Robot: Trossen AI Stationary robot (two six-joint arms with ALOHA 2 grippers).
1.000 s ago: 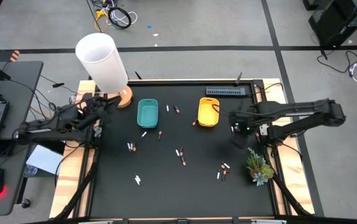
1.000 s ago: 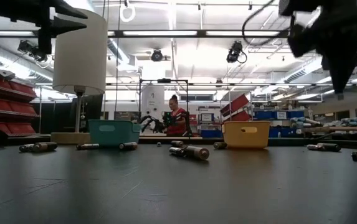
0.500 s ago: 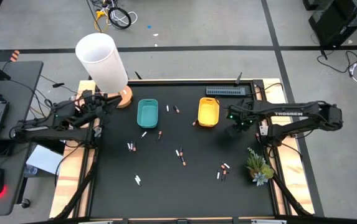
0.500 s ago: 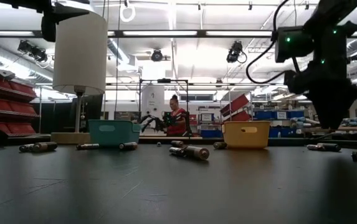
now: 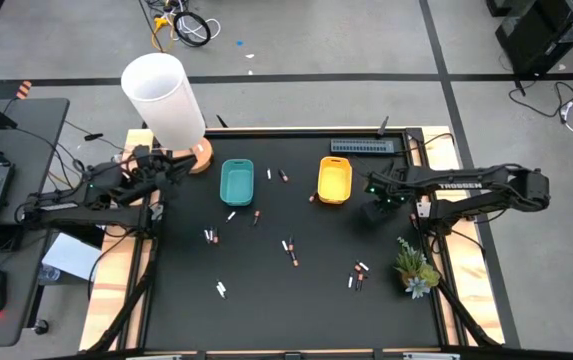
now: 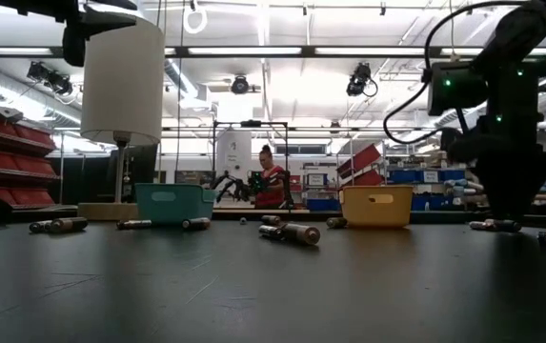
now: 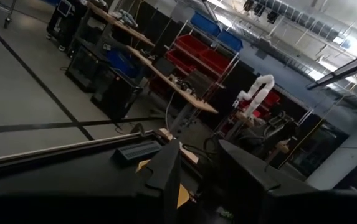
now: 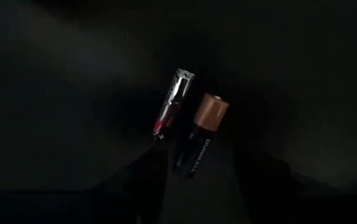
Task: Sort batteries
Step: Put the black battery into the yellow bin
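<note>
When reading the black mat (image 5: 296, 300) from above like a clock face, with 12 o'clock at its far edge, find the right gripper (image 5: 374, 210) between 2 and 3 o'clock, just beside the yellow tray (image 5: 320, 180) that sits at 1 o'clock. Seen in the low view hanging close above the mat. Through its wrist camera, see two dark fingers (image 8: 147, 171) standing apart with nothing clamped, and beyond them two batteries lying side by side on the mat: a silver battery (image 8: 177, 93) with a red end and a copper-topped battery (image 8: 208, 112) with a black body, near each other but not clearly touching. Find the other batteries (image 5: 290, 250) scattered on the mat: a pair close to the centre, some at 9 o'clock, one at 8 o'clock, a small group at 4 o'clock, two at 12 o'clock between the trays, and two more at about 10 o'clock, near the teal tray (image 5: 224, 182). See that neither tray holds any. Look for the left gripper (image 5: 171, 160) off the mat's corner at 10 o'clock, raised, just beside the base of the white lamp (image 5: 163, 95); its fingers (image 7: 166, 168) show a narrow gap and carry nothing. Note a small plant (image 5: 414, 268) at the 4 o'clock edge, and a person (image 6: 271, 181) far behind the table.
</note>
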